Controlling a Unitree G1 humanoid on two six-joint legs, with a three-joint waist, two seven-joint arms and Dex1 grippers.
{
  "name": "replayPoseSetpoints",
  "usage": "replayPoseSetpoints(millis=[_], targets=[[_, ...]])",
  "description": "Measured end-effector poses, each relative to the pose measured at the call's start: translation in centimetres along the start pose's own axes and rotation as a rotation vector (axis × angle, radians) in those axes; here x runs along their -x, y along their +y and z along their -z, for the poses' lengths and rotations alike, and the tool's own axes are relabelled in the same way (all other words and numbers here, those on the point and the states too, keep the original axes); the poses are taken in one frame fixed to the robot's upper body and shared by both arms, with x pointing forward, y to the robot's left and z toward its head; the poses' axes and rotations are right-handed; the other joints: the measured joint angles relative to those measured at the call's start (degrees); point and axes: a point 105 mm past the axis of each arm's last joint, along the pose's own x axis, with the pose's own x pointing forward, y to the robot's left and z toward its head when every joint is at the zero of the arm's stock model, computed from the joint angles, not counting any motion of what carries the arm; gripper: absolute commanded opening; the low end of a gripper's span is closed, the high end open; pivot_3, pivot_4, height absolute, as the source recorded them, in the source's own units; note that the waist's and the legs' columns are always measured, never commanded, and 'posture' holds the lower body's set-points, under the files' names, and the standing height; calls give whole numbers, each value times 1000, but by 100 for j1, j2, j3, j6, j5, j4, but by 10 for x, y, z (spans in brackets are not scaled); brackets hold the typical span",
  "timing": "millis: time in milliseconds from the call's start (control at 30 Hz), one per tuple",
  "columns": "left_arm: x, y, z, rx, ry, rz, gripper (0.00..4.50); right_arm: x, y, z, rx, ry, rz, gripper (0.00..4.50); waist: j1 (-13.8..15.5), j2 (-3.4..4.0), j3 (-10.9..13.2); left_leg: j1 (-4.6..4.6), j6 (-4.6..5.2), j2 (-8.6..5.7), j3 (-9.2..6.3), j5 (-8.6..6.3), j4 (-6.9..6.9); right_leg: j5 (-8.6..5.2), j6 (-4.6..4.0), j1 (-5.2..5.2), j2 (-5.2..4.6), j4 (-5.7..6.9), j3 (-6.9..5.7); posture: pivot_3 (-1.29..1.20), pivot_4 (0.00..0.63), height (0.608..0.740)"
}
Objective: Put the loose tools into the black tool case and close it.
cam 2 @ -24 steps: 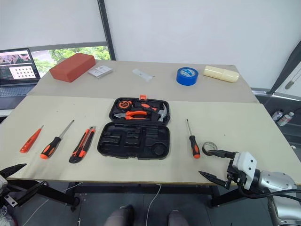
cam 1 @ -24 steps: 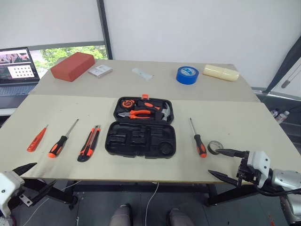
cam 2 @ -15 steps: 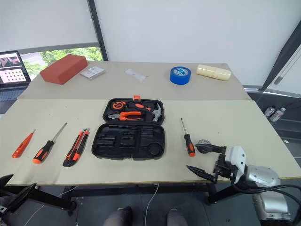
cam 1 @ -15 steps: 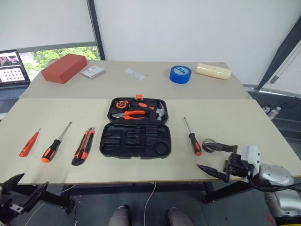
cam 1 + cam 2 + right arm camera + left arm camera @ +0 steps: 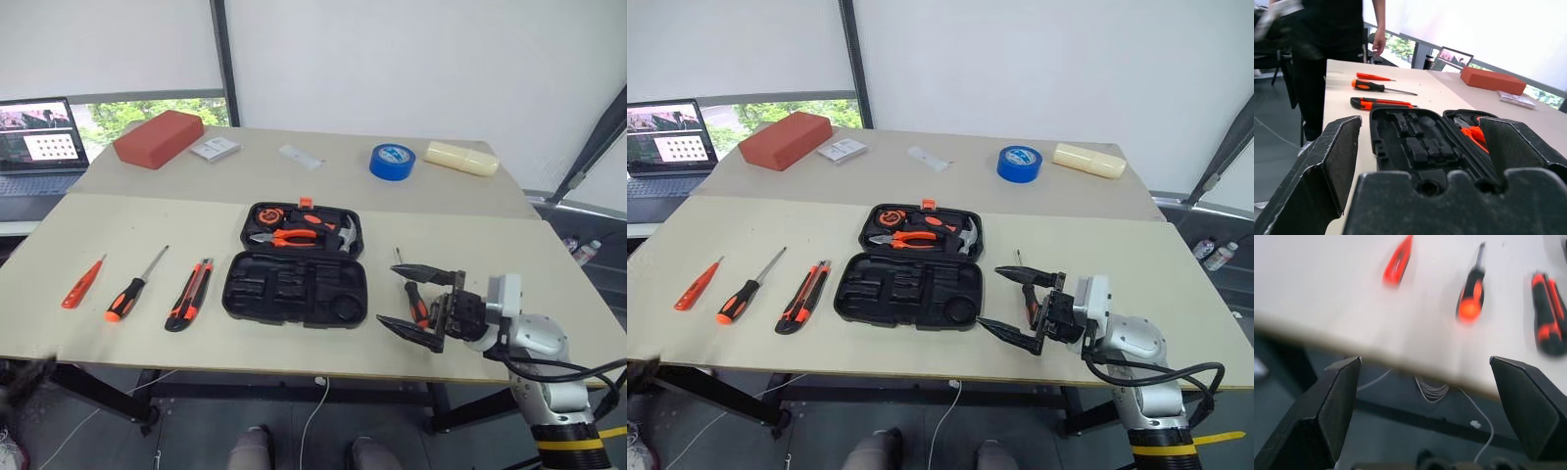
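Note:
The black tool case [image 5: 297,286] lies open in the middle of the table, with orange pliers and a hammer in its far half. To its left lie a small orange screwdriver [image 5: 80,282], an orange-and-black screwdriver [image 5: 131,290] and a utility knife [image 5: 188,294]. Right of the case lies a second orange-and-black screwdriver [image 5: 415,295], partly hidden behind my right gripper [image 5: 413,304], which stands open well above the table, pointing at the case [image 5: 1415,142]. My left gripper [image 5: 1425,382] is open in front of the table's front edge, facing the three left tools.
At the back of the table are a red block [image 5: 157,138], a blue tape roll [image 5: 392,160], a pale yellow block [image 5: 461,157] and small packets. A laptop [image 5: 39,147] is at far left. A person [image 5: 1332,29] stands at the table's left end.
My right gripper has swung left from the table's right front corner to beside the case, over the right screwdriver. My left gripper has moved left to the edge of the head views. The camera has shifted.

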Motion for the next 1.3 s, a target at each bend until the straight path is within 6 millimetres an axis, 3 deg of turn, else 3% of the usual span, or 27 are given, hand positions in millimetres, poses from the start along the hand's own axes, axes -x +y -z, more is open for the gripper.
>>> replayPoseSetpoints(millis=[100,267,300,400,467,600,733,833,933,967,1033,1133,1300], targets=[[-37,-5,-16,-22,82,19,4500,0,0,5,0,-6,5,4473,-22,14,-5,0,0,0,22,0,-2,7,2,-8,-7,-7,0,0,150,740],[-69,-8,15,9,265,49,4500,3,-2,9,3,2,14,4473,-161,9,-10,-7,-25,25,43,-16,-13,49,14,-10,10,3,1,0,150,740],[-72,-10,20,2,296,58,3994,3,-2,9,6,1,16,4500,-167,8,-10,-5,-26,38,43,-17,-13,52,24,-11,24,9,0,0,150,740],[-79,-10,18,-41,325,68,3114,4,-3,8,20,-3,19,4500,-131,9,-10,7,-26,50,43,-18,-13,3,4,-25,42,77,1,0,150,740],[-84,-11,15,-34,311,86,2217,5,-3,9,20,1,23,4500,-105,10,-10,6,-26,69,41,-18,-16,-9,-9,-35,65,90,1,0,150,740],[-90,-16,17,-54,280,141,975,7,-1,12,14,11,31,4500,-108,10,-9,7,-58,89,41,-38,-6,-5,-17,-34,87,88,5,0,150,740],[-92,-26,-4,-187,129,257,867,10,-2,13,13,25,48,4500,-104,9,-9,6,-77,91,42,-38,3,6,-27,-34,86,86,5,0,150,740],[-88,-51,-28,-465,-8,439,867,21,-9,10,40,51,100,4500,-61,9,-9,7,-83,90,46,-36,4,2,-50,-28,80,77,5,0,150,740],[-95,-104,-50,-746,-108,672,867,32,-17,6,74,78,146,4500,84,11,-9,7,-85,90,56,-35,6,2,-56,-33,78,65,4,0,150,740],[-103,-134,-61,-838,-179,770,867,37,-21,5,84,91,169,4500,157,13,-8,4,-84,90,61,-34,10,-1,-51,-23,82,63,4,0,150,740],[-109,-175,-70,-1000,-256,901,867,38,-24,3,99,95,185,4500,207,14,-12,1,-76,94,82,-27,26,9,-38,2,85,61,19,0,150,740],[-132,-205,-61,-1205,-243,995,867,43,-23,6,93,115,210,4500,156,29,-20,-13,-56,92,84,-20,76,18,12,8,91,75,46,0,150,740],[-161,-219,-28,-1406,-125,1077,867,49,-20,5,95,128,252,4500,-1,28,-19,-47,0,90,82,-8,88,22,32,-14,100,79,65,0,150,740]])
